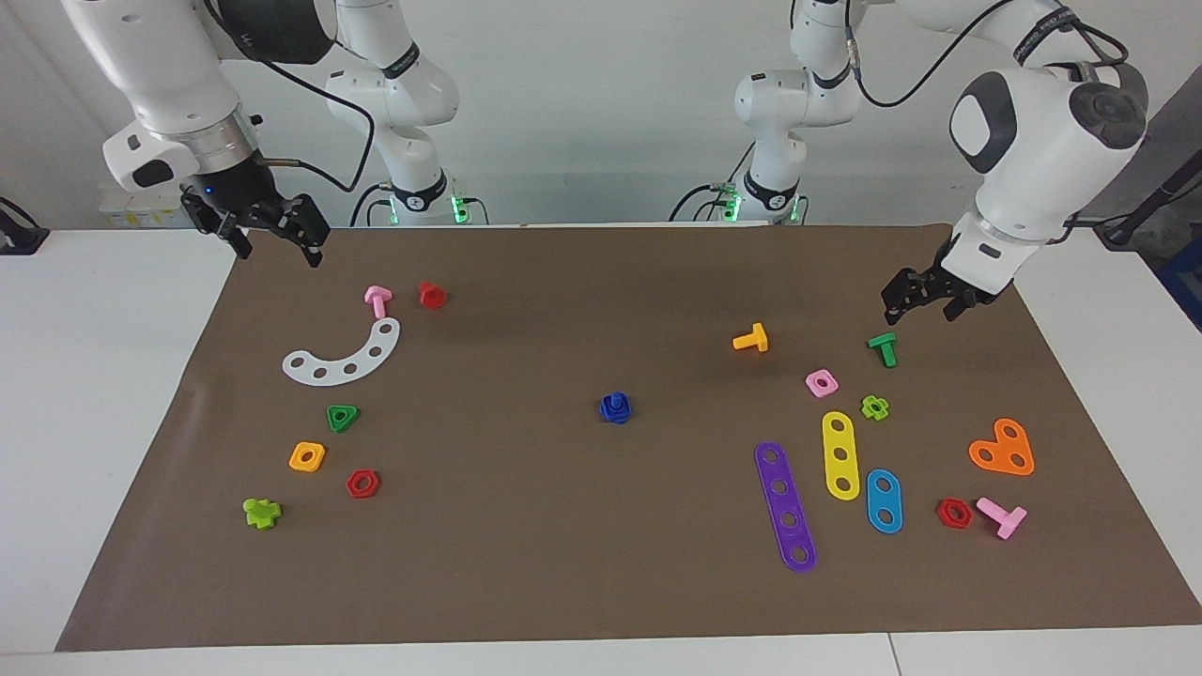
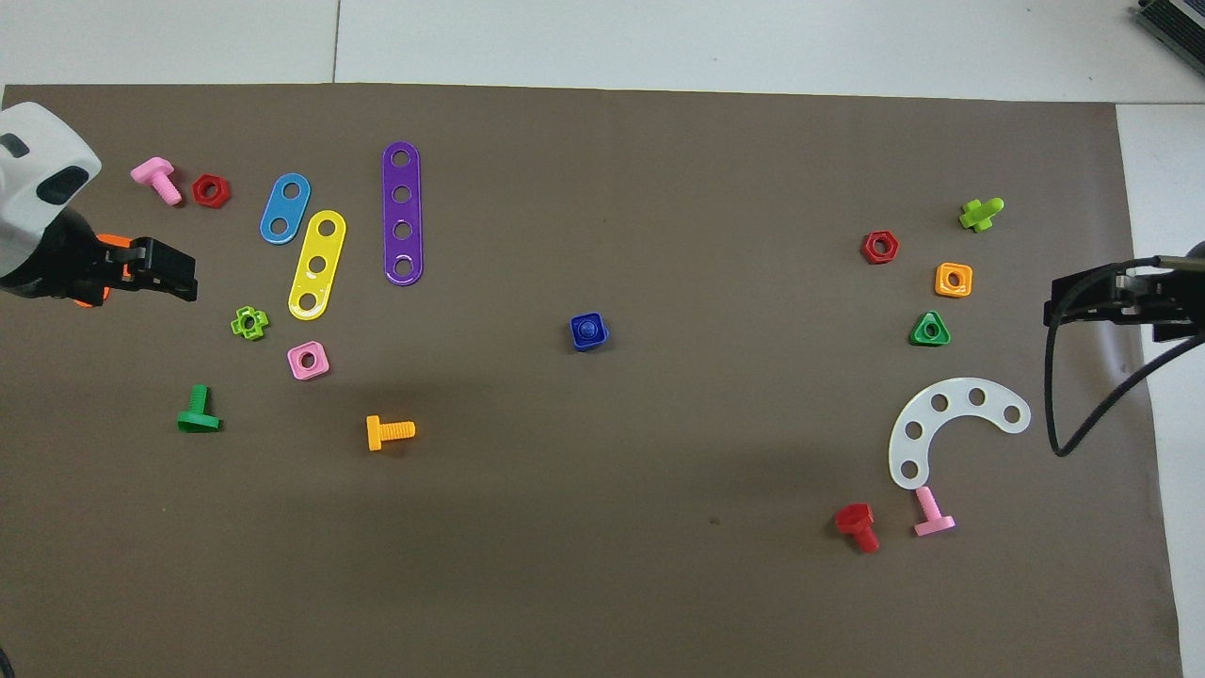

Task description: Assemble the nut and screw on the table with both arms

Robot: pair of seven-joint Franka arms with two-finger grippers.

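Sitting at the middle of the brown mat on the desk point(image 1: 113, 394), the dark-blue screw point(image 1: 615, 401) stands with its shaft through the dark-blue square nut point(image 1: 616, 413), the two joined and untouched by either arm. Seen in the overhead view, the pair point(image 2: 588, 331) lies at the centre of the dial.

The left tool point(image 1: 925, 299) hangs released and empty above the mat at about nine o'clock in that overhead view, over the orange heart-shaped plate point(image 1: 1003, 449). Beneath and near it in the facing view stands a green bolt point(image 1: 884, 348); an orange bolt point(image 1: 751, 339) lies toward the centre from there, and a pink square nut point(image 1: 822, 382) sits between them, farther from the robots.

The right tool point(image 1: 272, 225) hovers released and empty at about three o'clock overhead, over the mat's edge at its own end. A white curved plate point(image 1: 344, 355), a pink bolt point(image 1: 377, 300) and a red bolt point(image 1: 432, 295) lie around four o'clock.
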